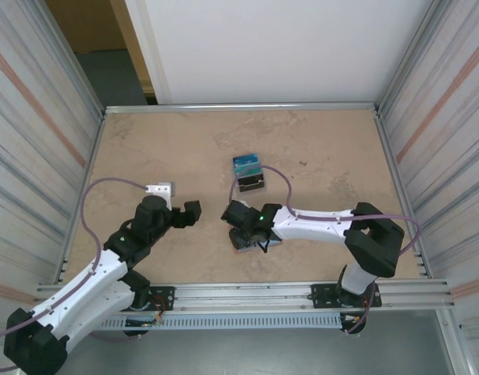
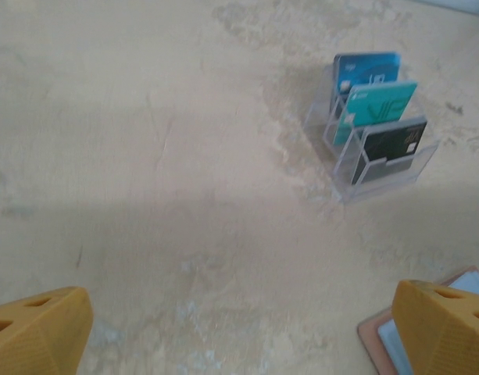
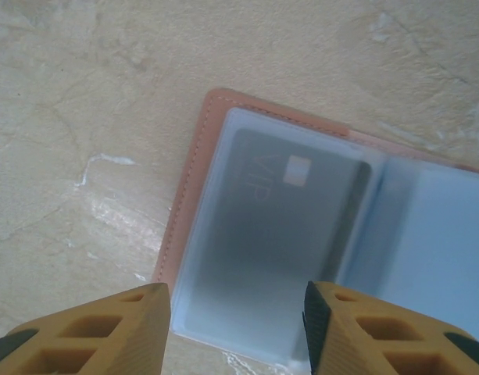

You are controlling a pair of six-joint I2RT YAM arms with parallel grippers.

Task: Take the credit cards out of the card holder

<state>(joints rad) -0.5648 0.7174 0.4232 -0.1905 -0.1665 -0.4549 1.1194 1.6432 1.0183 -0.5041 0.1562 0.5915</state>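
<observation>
The right end effector (image 3: 236, 306) hangs low over the open card holder (image 3: 191, 187). Its two fingers are apart and nothing is clamped between them. The card holder lies flat in the near half of the counter (image 3: 75, 117), with its light blue inside facing up. One dark credit card (image 3: 286, 226) sits in the left pocket, under cloudy plastic. The left end effector (image 2: 239, 316) is wide apart and empty, near a corner of the card holder. Further back stands a clear stand (image 2: 342, 181) with three cards.
</observation>
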